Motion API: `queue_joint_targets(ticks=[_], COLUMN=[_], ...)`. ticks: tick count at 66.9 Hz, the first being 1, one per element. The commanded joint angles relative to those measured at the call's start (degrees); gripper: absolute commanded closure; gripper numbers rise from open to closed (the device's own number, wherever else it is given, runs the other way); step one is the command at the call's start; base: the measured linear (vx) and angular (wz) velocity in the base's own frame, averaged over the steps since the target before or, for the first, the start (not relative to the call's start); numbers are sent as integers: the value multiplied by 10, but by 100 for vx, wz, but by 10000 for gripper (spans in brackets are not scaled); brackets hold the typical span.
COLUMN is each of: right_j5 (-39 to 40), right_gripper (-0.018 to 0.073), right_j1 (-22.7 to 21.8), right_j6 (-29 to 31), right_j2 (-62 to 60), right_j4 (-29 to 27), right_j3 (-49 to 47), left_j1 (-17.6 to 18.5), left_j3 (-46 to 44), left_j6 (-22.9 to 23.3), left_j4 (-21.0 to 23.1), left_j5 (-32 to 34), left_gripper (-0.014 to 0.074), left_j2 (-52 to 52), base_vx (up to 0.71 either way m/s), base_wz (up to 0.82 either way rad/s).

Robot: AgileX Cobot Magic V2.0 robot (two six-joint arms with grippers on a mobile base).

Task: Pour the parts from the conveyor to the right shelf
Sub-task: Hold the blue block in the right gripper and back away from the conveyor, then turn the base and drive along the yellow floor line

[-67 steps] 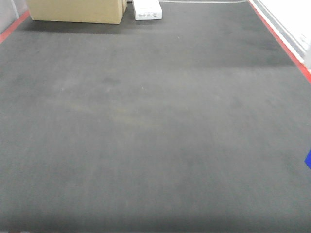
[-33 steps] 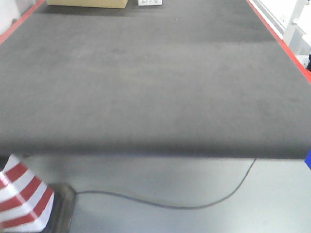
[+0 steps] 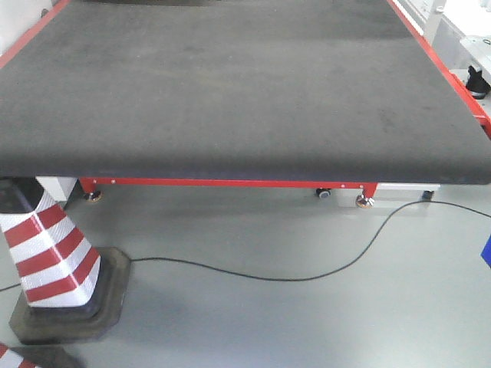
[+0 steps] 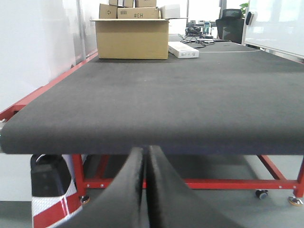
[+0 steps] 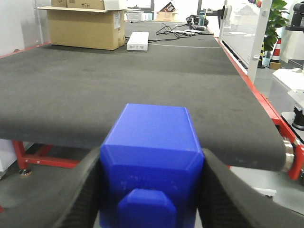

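Just off the near end of the conveyor (image 3: 230, 92), carries one blue part (image 5: 151, 142) in the right pincer (image 5: 149, 190), with dark fingers (image 5: 80, 194) pressed against both flanks and the small square knob facing the wrist camera. Holds the left pincer (image 4: 145, 190) pressed together on nothing, low before the belt's lip.

Shows no other part on the belt, only a cardboard box (image 4: 132, 38) and a flat white box (image 4: 183, 49) far up it.

Reads as the carrying step: part picked and clear of the belt, drop not yet made. Finds no right shelf in any view, so cannot tell how near.

Next calls for turning toward the shelf on the right, bringing a bin under the right pincer, then spreading the fingers or tipping so the part falls in. Calls too for minding the striped cone (image 3: 50, 253) and the black cable (image 3: 307, 276) on the floor should the base move.
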State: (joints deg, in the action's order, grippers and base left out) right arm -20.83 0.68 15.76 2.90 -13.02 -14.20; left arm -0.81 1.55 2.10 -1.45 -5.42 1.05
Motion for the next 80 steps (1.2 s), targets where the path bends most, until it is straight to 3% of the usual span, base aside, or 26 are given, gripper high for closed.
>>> queue_joint_targets(ticks=[1,36,80], right_j5=[45,45,45], right_gripper=[568,568,568], right_j1=[-3,-3,-3], right_j6=[4,4,4], right_j2=[7,7,7], right_j4=[-4,-4,-4], right_j3=[-16,-16,-16], left_j1=[-1,-1,-1], left_j3=[-15,-15,-15], left_j6=[4,4,4], left_j4=[4,4,4], left_j5=[41,41,41], left_gripper=[603,603,603], left_j2=[3,3,3], base_vx=[-31,-18,-14], base_wz=[-2,-14,-77])
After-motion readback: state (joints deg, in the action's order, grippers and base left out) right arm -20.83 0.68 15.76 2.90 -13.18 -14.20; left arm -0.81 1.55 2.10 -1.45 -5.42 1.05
